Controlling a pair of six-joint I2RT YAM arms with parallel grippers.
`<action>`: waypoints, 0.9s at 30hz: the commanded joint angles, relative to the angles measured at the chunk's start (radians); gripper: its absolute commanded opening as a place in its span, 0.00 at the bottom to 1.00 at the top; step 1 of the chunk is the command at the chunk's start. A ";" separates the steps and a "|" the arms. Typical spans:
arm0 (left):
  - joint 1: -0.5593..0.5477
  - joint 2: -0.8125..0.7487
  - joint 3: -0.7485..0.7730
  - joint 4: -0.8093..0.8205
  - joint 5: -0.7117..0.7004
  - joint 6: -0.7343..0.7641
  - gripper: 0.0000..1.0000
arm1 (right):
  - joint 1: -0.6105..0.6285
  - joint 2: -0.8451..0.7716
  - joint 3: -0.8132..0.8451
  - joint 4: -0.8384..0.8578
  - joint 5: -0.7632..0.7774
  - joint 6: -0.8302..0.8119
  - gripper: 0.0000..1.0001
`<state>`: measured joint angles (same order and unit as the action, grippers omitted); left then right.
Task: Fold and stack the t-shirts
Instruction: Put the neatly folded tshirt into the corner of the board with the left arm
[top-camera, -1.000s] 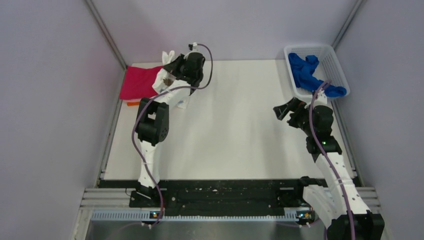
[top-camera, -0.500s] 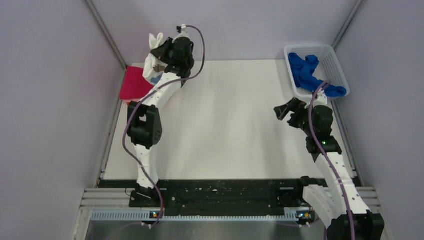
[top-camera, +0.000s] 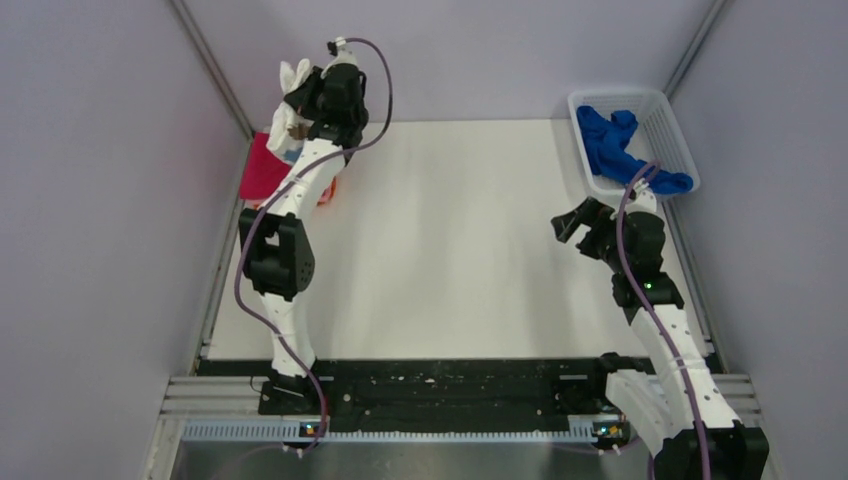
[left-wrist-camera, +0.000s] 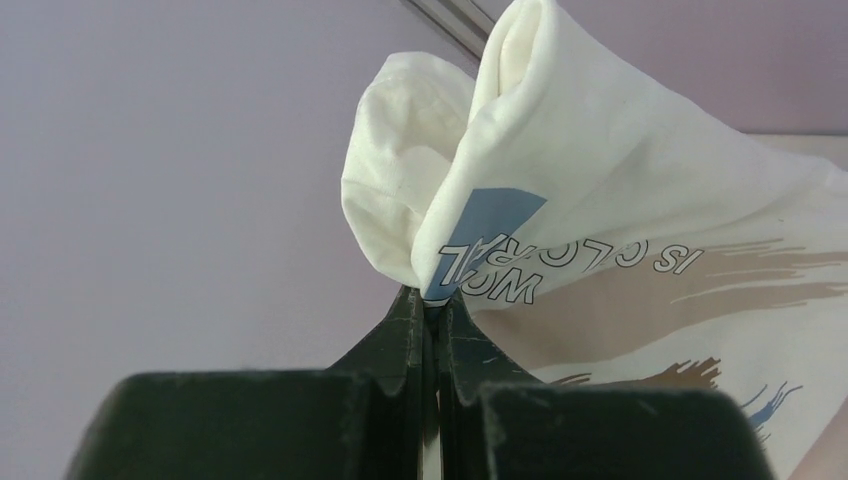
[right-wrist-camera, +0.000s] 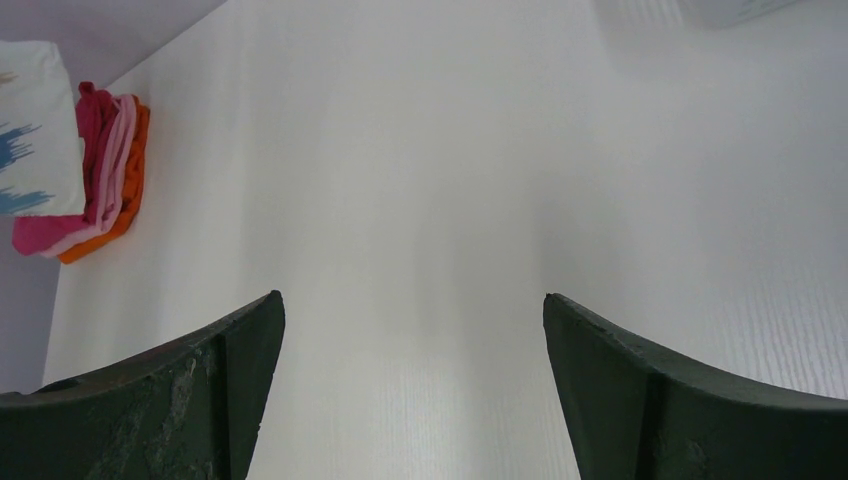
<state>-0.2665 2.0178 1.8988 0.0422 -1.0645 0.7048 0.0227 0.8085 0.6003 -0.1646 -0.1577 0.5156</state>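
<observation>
- You have two grippers. The right gripper (right-wrist-camera: 410, 296) hangs with its fingers spread wide above the table (top-camera: 460, 230), holding nothing.
- You have five t-shirts. The left gripper (left-wrist-camera: 432, 300) pinches the white t-shirt (left-wrist-camera: 600, 180), held up over the far-left corner.
- Below it, the magenta t-shirt (right-wrist-camera: 95, 140) lies folded on the pink and orange t-shirts (right-wrist-camera: 128, 205).
- The blue t-shirt (top-camera: 610, 145) sits bunched in the basket (top-camera: 668, 125) at far right.

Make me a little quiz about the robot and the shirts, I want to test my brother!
1. True or false: the right claw is holding a shirt.
2. Which shirt does the left claw pinch? A) a green one B) the white shirt C) a yellow one
3. Fill in: the blue shirt lies in the ____.
Key: 1 false, it is open and empty. 2 B. 3 basket.
</observation>
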 joint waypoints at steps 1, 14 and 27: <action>0.045 0.014 0.063 -0.100 0.055 -0.146 0.00 | -0.007 -0.011 0.018 -0.006 0.041 -0.018 0.99; 0.238 0.170 0.106 -0.072 0.096 -0.212 0.01 | -0.008 0.020 0.041 -0.041 0.074 -0.032 0.99; 0.359 0.302 0.316 -0.270 0.184 -0.442 0.94 | -0.007 0.054 0.063 -0.066 0.106 -0.044 0.99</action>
<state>0.0864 2.3394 2.1380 -0.1688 -0.9325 0.3874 0.0227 0.8558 0.6113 -0.2333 -0.0677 0.4892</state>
